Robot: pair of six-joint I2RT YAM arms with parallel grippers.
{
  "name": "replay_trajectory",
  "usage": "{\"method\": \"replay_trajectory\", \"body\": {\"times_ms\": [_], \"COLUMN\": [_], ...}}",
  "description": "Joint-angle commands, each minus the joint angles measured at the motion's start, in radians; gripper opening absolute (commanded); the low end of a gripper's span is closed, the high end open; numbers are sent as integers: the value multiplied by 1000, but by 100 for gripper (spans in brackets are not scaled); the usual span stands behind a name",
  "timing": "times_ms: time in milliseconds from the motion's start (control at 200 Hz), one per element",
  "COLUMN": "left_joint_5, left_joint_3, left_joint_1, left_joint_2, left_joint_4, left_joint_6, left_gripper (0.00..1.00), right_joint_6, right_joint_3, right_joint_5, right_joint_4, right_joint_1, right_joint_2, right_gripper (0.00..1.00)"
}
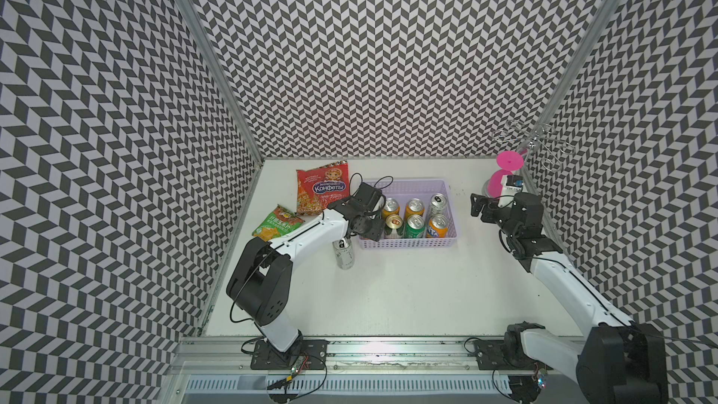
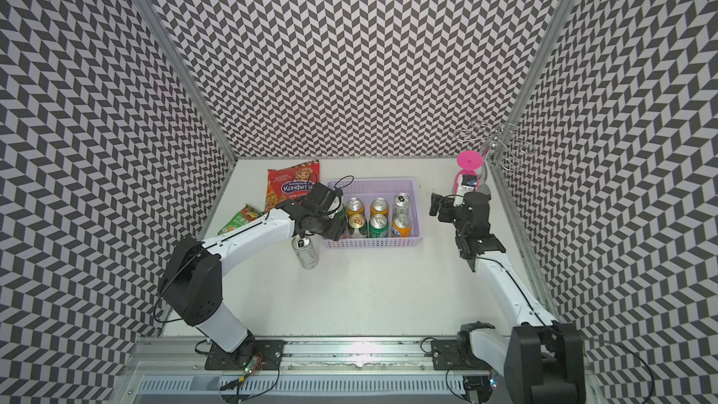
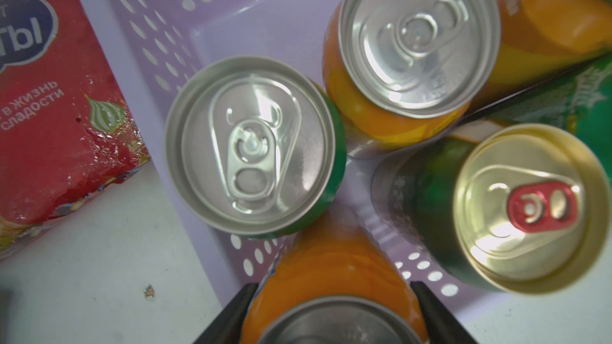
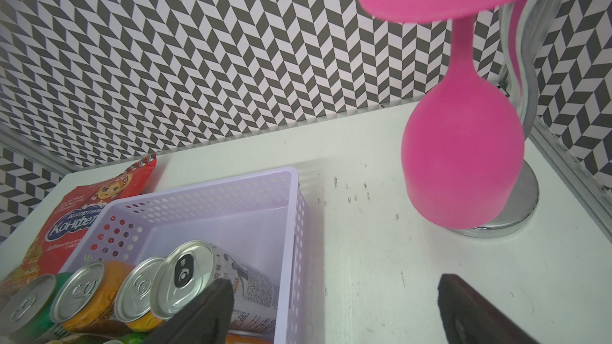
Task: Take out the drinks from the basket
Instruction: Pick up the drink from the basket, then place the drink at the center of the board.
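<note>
While one silver can [image 1: 344, 253] stands out on the table [image 1: 388, 297], lower left of the basket [image 1: 408, 243], the left gripper [image 3: 332, 287] clasps an orange can [image 3: 331, 266] inside it (seven more wait there); the right gripper [image 1: 478, 205] gapes empty, frame right.

Enclosure: back wall [image 1: 388, 52], left wall [image 1: 97, 149] and right wall [image 1: 660, 149] all covered in a black-and-white chevron pattern, joined at the far corners by aluminium posts [image 1: 208, 56]. The work surface is a plain white tabletop [image 1: 408, 297], scuffed with small dark marks toward the far right. Along the near edge runs an aluminium rail [image 1: 427, 348] carrying a bright glare spot, with a white slotted duct [image 1: 388, 384] nearer still.
</note>
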Motion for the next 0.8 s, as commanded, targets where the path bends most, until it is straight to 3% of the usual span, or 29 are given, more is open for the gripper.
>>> {"method": "replay_trajectory", "body": {"times_ms": [0,466,791], "left_joint_5": [-13,-112,-184], "left_joint_3": [66,182,139], "left_joint_1": [-19,-134,-257], "left_joint_2": [-87,-199,-237], "left_joint_4": [-17,-167,-211], "left_joint_6": [-12,-44,-108], "left_gripper": [57,56,56], "right_joint_6": [-4,-2,1], "right_joint_3": [-6,-6,-5], "right_joint_5": [5,-1,-8], "right_joint_4": [48,49,52], "right_joint_1": [-3,-3,-3], "right_joint_2": [-23,-27,-27], "right_gripper": [100,100,100]}}
